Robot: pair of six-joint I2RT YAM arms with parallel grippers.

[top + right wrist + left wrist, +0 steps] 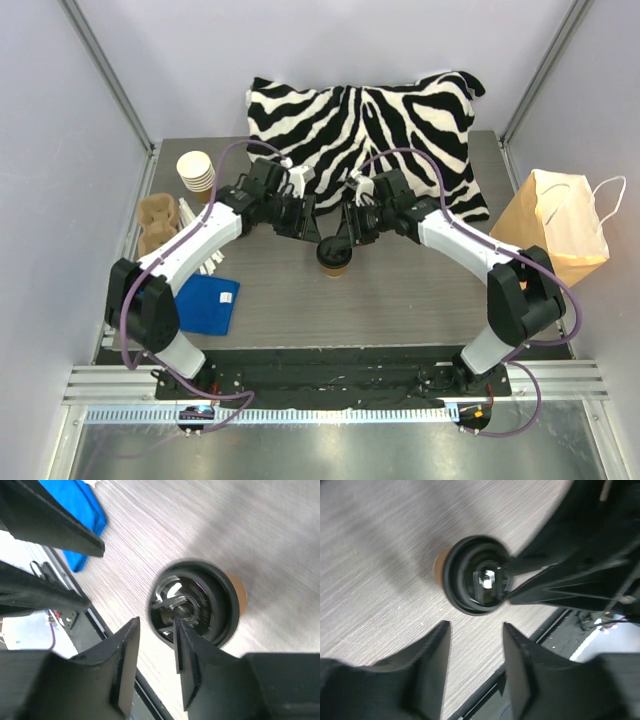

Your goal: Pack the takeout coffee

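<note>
The takeout coffee (pixel 335 258), a small brown paper cup with a round black lid, stands upright mid-table. It also shows in the left wrist view as the coffee (pixel 477 575) and in the right wrist view as the coffee (pixel 200 602). My left gripper (pixel 316 238) hovers just left of it, and my left gripper (pixel 476 627) is open with only table between its fingers. My right gripper (pixel 347 243) is above the cup. The right gripper (pixel 155 625) is open, with one finger (pixel 187 645) over the lid's rim and nothing between the fingers.
A zebra-print pillow (pixel 365 125) lies at the back. A brown paper bag (pixel 555 225) stands at the right. A stack of lidless cups (pixel 196 172), a cardboard cup carrier (pixel 158 222) and a blue cloth (pixel 210 303) sit at the left.
</note>
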